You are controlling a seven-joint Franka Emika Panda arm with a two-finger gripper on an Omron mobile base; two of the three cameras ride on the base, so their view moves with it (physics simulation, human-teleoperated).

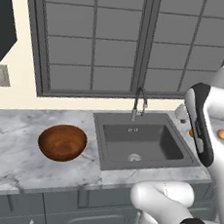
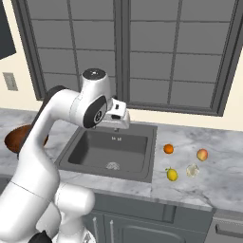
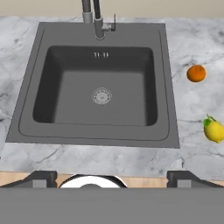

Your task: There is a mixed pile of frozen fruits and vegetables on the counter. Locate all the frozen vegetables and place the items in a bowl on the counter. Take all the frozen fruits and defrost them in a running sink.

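Note:
My gripper (image 3: 113,178) hangs open and empty above the dark grey sink (image 3: 27,109), looking straight down into it; in the right base view the gripper (image 2: 117,122) sits over the basin's back edge. On the counter (image 2: 218,185) right of the sink lie an orange ball (image 2: 168,149), an orange-red ball (image 2: 202,154), a yellow piece (image 2: 172,174) and a whitish lump (image 2: 192,170). The hand view catches the orange ball (image 3: 196,73) and the yellow piece (image 3: 214,130). The brown bowl (image 1: 62,142) stands left of the sink (image 1: 100,127).
A curved dark faucet (image 1: 139,102) rises at the sink's back edge, with no water visible from it. The pale drain (image 3: 101,96) lies in the basin floor. A window and wall close off the back of the counter (image 1: 11,157). My arm hides part of the bowl (image 2: 13,137).

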